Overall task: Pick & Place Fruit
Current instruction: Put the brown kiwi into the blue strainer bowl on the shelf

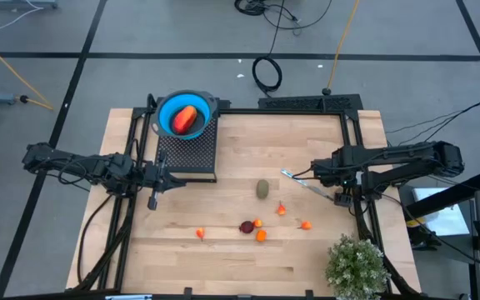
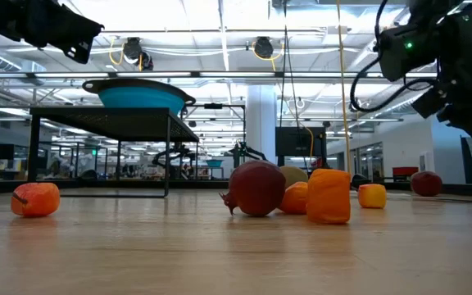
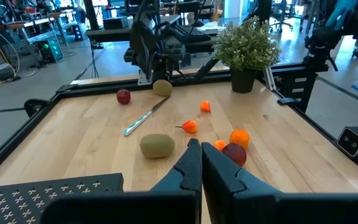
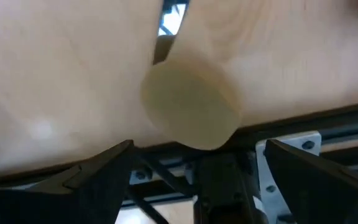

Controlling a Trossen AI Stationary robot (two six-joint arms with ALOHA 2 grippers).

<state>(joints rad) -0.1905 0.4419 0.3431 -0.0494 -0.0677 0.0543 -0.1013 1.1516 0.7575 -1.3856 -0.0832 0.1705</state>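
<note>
While left gripper (image 3: 199, 167) is closed empty, right gripper (image 4: 194, 163) gapes wide, holding nothing.

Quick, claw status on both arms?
Left claw: closed, empty, beside the rack.
Right claw: open, holding nothing, over a pale round fruit.

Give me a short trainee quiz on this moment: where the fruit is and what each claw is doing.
1. Pick one: the red-orange fruit lies
A. in the blue bowl
B. on the table beside the plant
C. in a claw

2. True or false: the left claw is shut and holds nothing.

3. Fill the gap: the right claw, at the pale round fruit, has its jaws ___.

Key: 1 A; 2 true; 3 open.
</note>
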